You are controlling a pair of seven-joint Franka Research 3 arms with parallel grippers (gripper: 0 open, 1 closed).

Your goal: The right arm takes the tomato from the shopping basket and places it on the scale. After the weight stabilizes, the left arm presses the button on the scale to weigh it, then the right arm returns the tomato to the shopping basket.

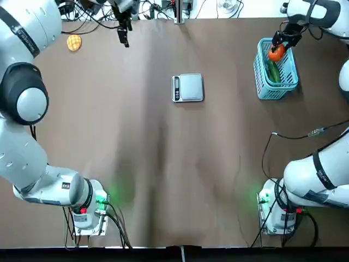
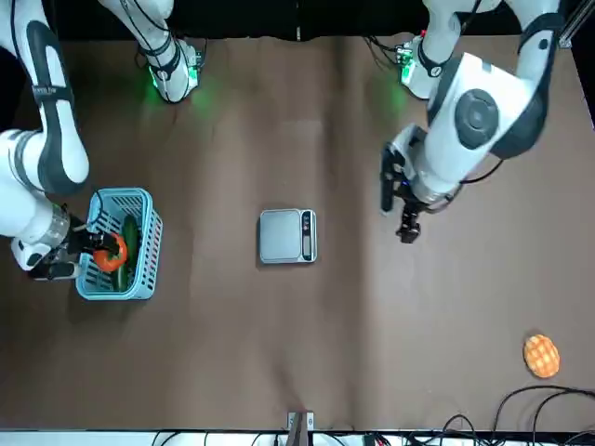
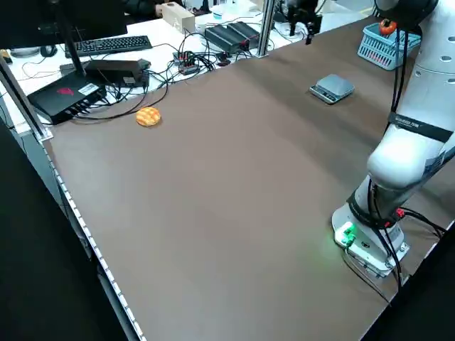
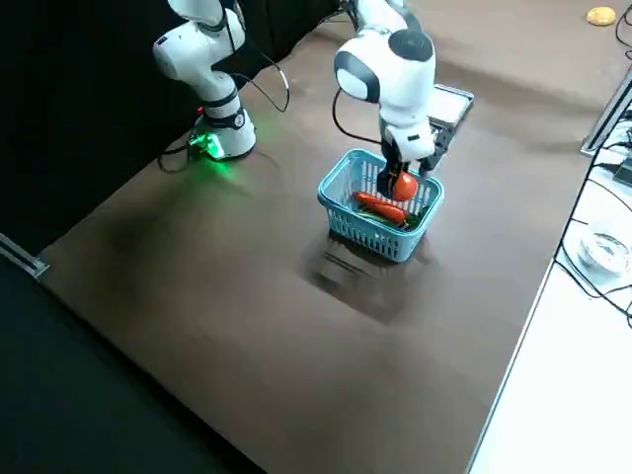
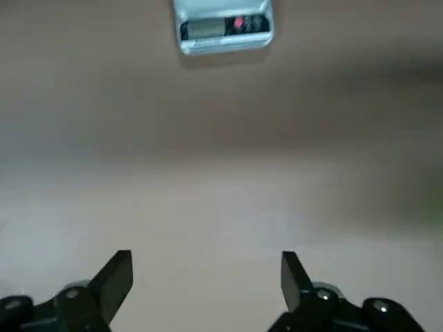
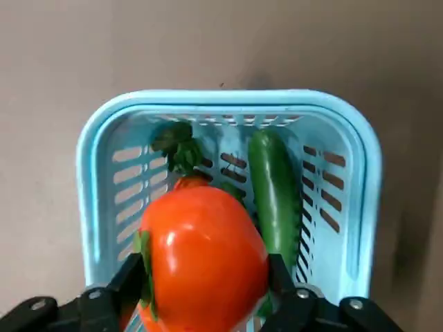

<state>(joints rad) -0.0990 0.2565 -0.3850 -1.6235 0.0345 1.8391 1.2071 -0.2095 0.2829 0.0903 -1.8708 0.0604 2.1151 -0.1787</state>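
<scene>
Going left to right across the top view: a waffle-patterned item (image 1: 74, 42) lies at the far left of the table, well away from the work. Near it, the left gripper (image 1: 124, 36) hangs above bare table with its fingers spread and nothing between them, well apart from the scale (image 1: 188, 88). The scale sits mid-table with its platform bare, so nothing has been weighed and its button looks unpressed. At the far right, the right gripper (image 1: 281, 41) is over the basket (image 1: 262, 83), its fingers pinching the tomato (image 1: 276, 52); in the right wrist view the tomato (image 6: 202, 259) sits between the fingers above the basket (image 6: 90, 145), with a cucumber (image 6: 275, 196) lying beneath. By my reading the task is at its first step: the tomato is grasped and seems raised off the basket's contents. Still left are the carry to the scale, the press, and the return.
</scene>
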